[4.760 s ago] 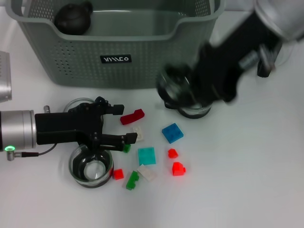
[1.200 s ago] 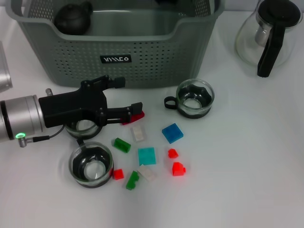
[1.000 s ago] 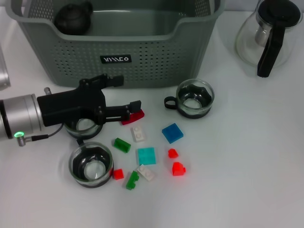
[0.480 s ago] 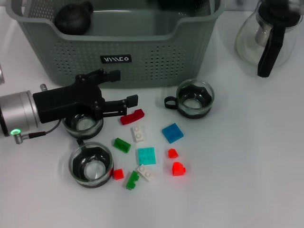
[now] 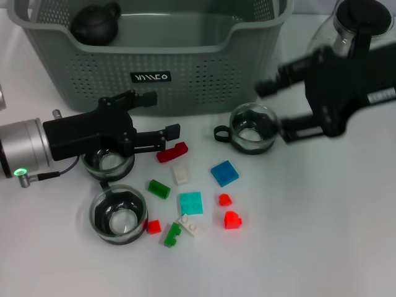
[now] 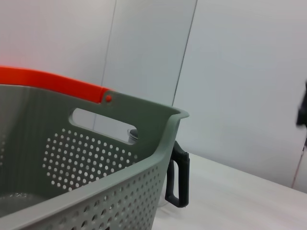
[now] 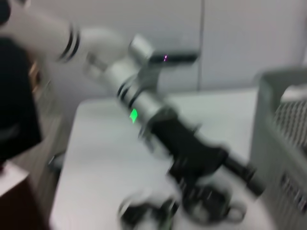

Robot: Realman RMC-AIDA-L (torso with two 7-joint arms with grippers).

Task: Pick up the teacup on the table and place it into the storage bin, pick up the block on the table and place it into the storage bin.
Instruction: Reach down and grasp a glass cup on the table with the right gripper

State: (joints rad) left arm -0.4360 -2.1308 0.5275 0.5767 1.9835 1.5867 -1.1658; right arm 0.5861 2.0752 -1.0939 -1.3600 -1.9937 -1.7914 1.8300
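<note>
Since half a second ago the right pincer (image 5: 277, 111) is coming back into the head view from the far edge, over the bin, where it was out of sight before; the left pincer (image 5: 162, 114) is keeping its place from that earlier frame. The right pincer is now sitting with its fingers spread wide, one above and one just right of a glass teacup (image 5: 252, 128) that is standing upright toward the far right of the counter, close to the bin's front right corner; whether a finger is touching the cup cannot be told. The left pincer is reaching in from the left edge, its fingers also wide apart and holding nothing, one lying in front of the bin wall and the other just above a red block (image 5: 172, 151). Under its body a second teacup (image 5: 109, 162) is standing, and a third teacup (image 5: 119, 214) is just nearer the front edge. Small blocks are lying scattered mid-counter: green (image 5: 158, 189), teal (image 5: 191, 203), blue (image 5: 224, 173). The bin (image 5: 204, 68) is standing along the far edge with a dark round pot (image 5: 94, 23) in its far left corner. A glass teapot (image 5: 356, 25) is standing at the far right corner, partly behind the right arm.
</note>
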